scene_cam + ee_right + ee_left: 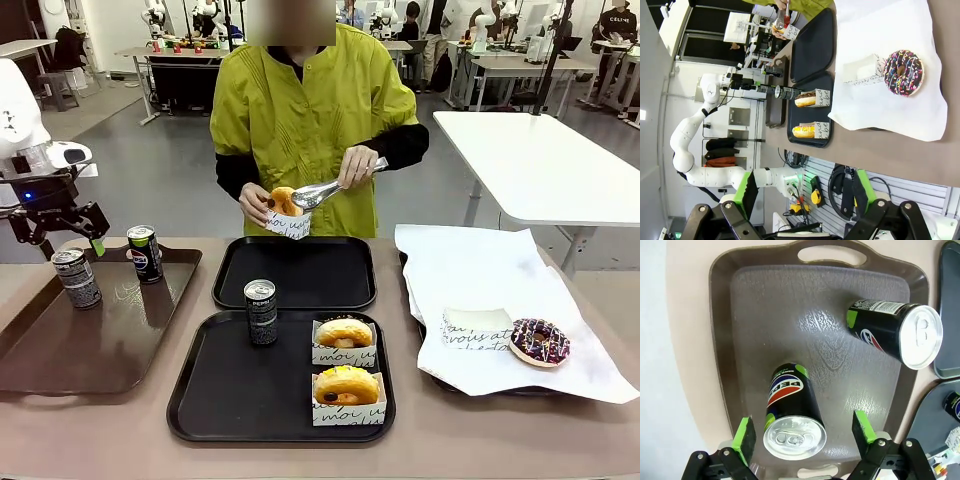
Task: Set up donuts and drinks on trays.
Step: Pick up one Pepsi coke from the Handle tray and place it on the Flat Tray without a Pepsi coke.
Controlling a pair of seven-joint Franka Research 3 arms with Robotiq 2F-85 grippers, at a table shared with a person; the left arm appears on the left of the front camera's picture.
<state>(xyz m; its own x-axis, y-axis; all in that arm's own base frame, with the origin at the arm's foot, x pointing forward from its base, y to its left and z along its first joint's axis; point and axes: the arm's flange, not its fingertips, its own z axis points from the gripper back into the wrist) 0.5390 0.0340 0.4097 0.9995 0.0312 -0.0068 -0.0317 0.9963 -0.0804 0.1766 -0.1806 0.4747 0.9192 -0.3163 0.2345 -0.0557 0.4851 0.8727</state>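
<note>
Beige surface (450,440), shared with a person: a brown tray (60,350) at the left, two black trays in the middle, white paper (470,270) at the right. The near tray (230,390) looks finished, with one can (261,311) and two sleeved donuts (344,333). The far tray (295,275) is bare. Above it the person's hand (256,205) holds a third donut (283,203) in its sleeve, with tongs (320,190) in the other hand. A chocolate donut (540,342) lies on the paper beside an empty sleeve (477,328).

Two spare cans stand upright and apart on the brown tray. The left gripper (802,432) hangs over the left can (76,278). Its fingers (744,437) are apart, with the green pads flanking the silver top and a gap on each side. The can sits nearer one pad than the other. The right gripper (805,192) is off to the side of the trays, fingers apart and empty.

The step in hand seems to be taking this can for the far tray. To do it well:
- Even out the two gaps first, so closing does not shove the can sideways.
- Come straight down until the pads meet the body below the rim.
- Close firmly without denting the can.
- Lift vertically over the brown tray's rim, clear of the other can (895,332).
- Set the can in a corner of the far tray, away from the person's hands.
</note>
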